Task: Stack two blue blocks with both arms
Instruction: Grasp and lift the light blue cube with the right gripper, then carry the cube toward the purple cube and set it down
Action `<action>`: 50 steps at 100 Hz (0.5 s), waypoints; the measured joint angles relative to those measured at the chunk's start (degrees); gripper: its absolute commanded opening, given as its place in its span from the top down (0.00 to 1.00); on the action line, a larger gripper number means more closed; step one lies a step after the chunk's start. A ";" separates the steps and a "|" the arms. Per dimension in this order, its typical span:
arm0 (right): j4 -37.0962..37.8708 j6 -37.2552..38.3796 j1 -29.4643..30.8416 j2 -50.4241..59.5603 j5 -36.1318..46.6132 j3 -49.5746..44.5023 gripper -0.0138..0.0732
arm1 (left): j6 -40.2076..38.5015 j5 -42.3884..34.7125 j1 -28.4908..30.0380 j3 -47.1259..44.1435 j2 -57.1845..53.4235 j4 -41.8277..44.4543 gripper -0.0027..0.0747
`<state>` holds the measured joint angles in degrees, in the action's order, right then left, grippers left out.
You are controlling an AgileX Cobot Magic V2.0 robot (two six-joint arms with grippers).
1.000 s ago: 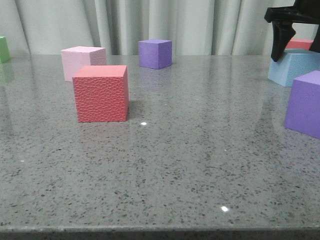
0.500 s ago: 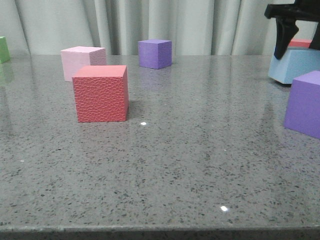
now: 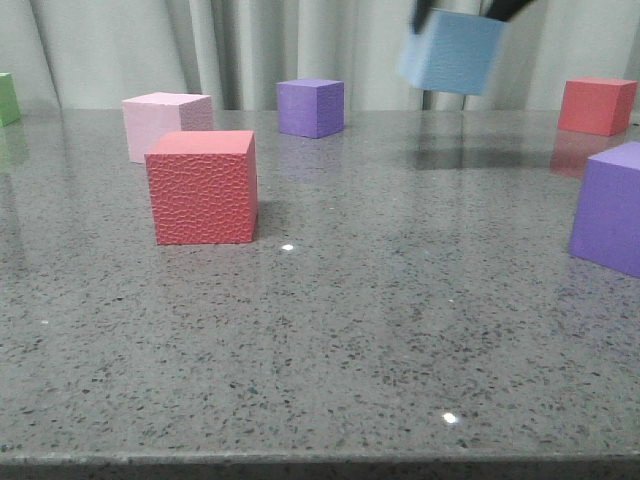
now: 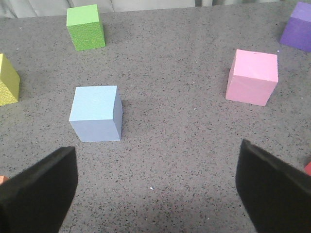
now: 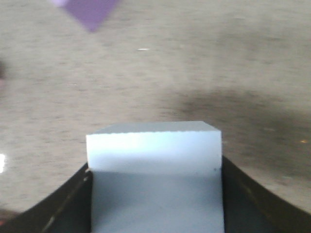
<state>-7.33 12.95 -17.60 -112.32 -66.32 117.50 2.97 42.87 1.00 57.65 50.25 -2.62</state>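
Observation:
One pale blue block (image 3: pixel 452 52) hangs tilted in the air at the top of the front view, right of centre, held by my right gripper (image 3: pixel 470 8), whose black tips barely show at the frame's top edge. In the right wrist view the same blue block (image 5: pixel 155 174) sits between the two black fingers (image 5: pixel 63 204), well above the table. The second blue block (image 4: pixel 96 112) rests on the table in the left wrist view, ahead of my left gripper (image 4: pixel 155 189), which is open, empty and apart from it. This second block does not show in the front view.
On the grey speckled table (image 3: pixel 380 330) stand a red cube (image 3: pixel 203 187), a pale pink cube (image 3: pixel 165 122), a purple cube (image 3: pixel 311 106) at the back, a purple cube (image 3: pixel 610 205) at the right edge, a red cube (image 3: pixel 597 104) and a green cube (image 3: pixel 8 98). A yellow cube (image 4: pixel 7 80) shows in the left wrist view.
My right gripper has closed on the blue block at the far right, lifted it off the table and carried it up and to the left. The red cube behind it now shows.

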 measured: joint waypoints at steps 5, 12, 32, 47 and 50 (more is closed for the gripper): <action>0.00 1.31 -2.48 0.00 1.16 0.03 0.43 | 0.00 0.00 0.00 0.00 0.00 0.00 0.14; 0.00 3.44 -5.08 0.00 2.98 0.14 0.43 | 0.00 0.39 0.00 0.00 0.00 0.00 0.14; 0.00 7.94 -9.47 -2.96 4.89 3.24 0.43 | 0.00 1.23 0.00 0.00 0.00 0.00 0.14; 0.00 11.11 -11.52 -7.12 4.89 6.96 0.43 | 0.00 1.28 0.00 0.00 0.00 0.00 0.14; 0.00 11.63 -11.86 -8.20 4.89 7.79 0.43 | 0.00 1.28 0.00 0.00 0.00 0.00 0.14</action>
<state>-7.33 24.58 -29.46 -120.52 -61.43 125.29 2.97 44.15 1.00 57.65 50.25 -2.62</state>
